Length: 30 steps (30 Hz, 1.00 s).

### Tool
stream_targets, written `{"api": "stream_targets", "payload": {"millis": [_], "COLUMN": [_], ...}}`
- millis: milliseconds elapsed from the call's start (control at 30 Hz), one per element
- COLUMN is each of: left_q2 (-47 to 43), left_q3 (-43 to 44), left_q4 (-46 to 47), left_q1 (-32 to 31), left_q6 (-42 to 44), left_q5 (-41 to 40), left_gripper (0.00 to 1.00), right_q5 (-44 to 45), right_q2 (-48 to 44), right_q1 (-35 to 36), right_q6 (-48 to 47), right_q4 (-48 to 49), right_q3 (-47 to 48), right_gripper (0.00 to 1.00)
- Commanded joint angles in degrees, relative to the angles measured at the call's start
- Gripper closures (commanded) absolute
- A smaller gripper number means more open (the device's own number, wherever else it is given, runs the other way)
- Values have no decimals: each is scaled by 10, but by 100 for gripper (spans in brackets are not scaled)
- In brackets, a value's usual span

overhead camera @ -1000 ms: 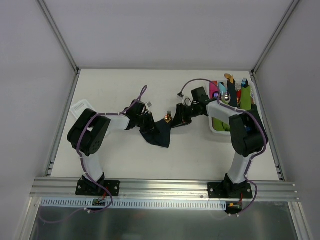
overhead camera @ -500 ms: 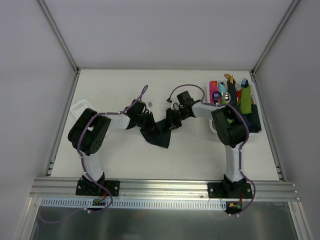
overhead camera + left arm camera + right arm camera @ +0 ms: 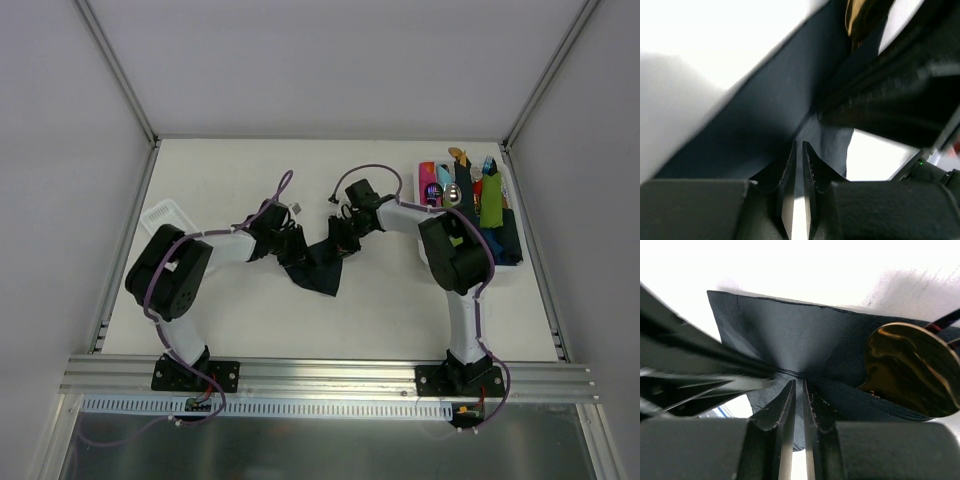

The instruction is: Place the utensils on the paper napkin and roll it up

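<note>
The dark navy paper napkin (image 3: 322,272) lies crumpled mid-table, bunched up between both grippers. My left gripper (image 3: 297,250) is opening over it, and in the left wrist view its jaws (image 3: 799,145) stand almost together over the napkin (image 3: 765,110). From the right, my right gripper (image 3: 340,240) pinches a fold of the napkin (image 3: 790,335), its jaws (image 3: 798,382) nearly closed. One of the utensils, a spoon with a gold bowl (image 3: 910,370), rests on the napkin just right of that gripper. That spoon (image 3: 860,17) also shows in the left wrist view. From above the grippers hide it.
A white tray (image 3: 509,190) at the right edge holds green (image 3: 492,205), pink and dark rolled bundles with cutlery tips poking out. A small white basket (image 3: 165,213) sits at the left, beside the left arm. Purple cables loop over both arms.
My right arm has come down onto the napkin's right edge, and its jaws have narrowed. The gold utensil tip seen from above is now covered. The left gripper has barely moved.
</note>
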Motion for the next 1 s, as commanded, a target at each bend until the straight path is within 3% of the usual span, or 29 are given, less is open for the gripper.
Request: {"api": "stream_targets", "payload": {"millis": [0,333,633,967], "left_q2": [-84,-132,-69,3], "left_q3": [-20,-63,-57,-66], "left_q4": [-40,-11,36,-9], "left_q1": [1,-22,-49,-56], "left_q6": [21,-41,-103,-132], "left_q5": [-39,12,11,-52], "left_gripper": [89,89,89,95], "right_q5": [67,64,63,60], "right_q2": [16,36,48,48], "right_q1": [4,4,4,4], "right_q6": [-25,-12,-9,-23], "right_q4": [-40,-80,-102,-111], "right_q3": [17,57,82,90], "right_gripper": [86,88,89,86]}}
